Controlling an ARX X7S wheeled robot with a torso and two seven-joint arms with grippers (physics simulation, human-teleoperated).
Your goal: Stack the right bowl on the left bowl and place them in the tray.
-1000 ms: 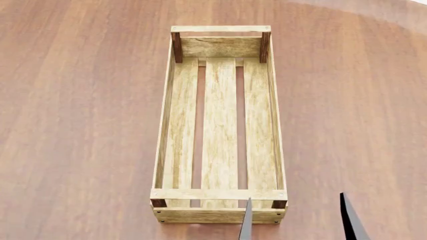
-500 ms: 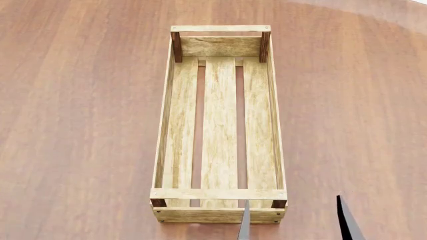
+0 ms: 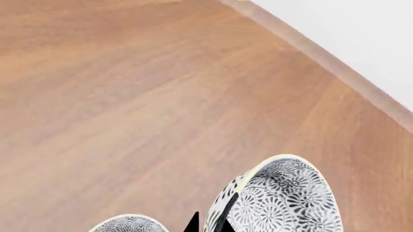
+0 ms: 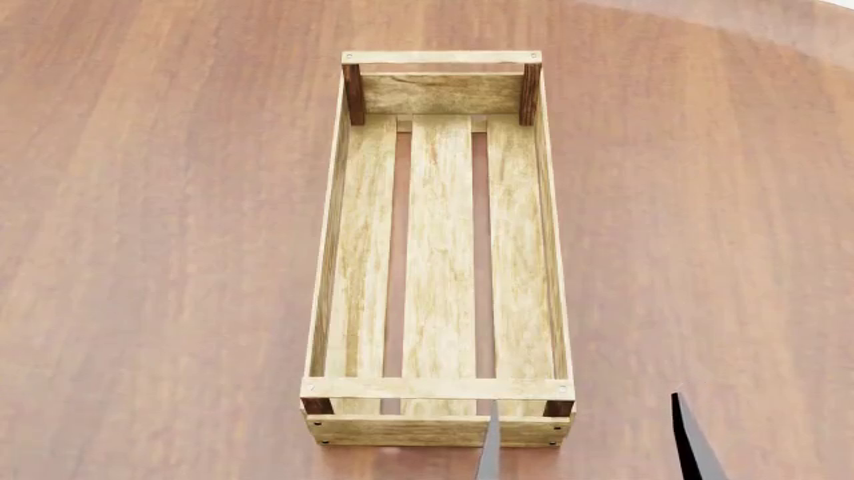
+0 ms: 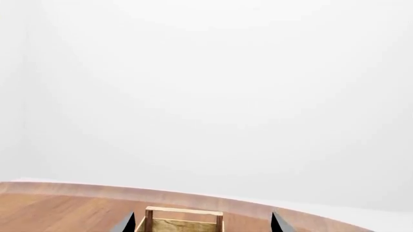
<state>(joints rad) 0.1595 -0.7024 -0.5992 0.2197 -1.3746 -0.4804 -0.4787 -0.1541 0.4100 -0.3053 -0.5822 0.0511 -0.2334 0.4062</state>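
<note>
Black, flat, pointed fingers (image 4: 691, 445), matte, unmarked

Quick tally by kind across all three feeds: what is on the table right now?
Patterned bowls: 2, one mostly in view and one cut off at the frame edge, both in the left wrist view.
Wooden tray: 1, nothing in it.
Total: 3 things on the table.
</note>
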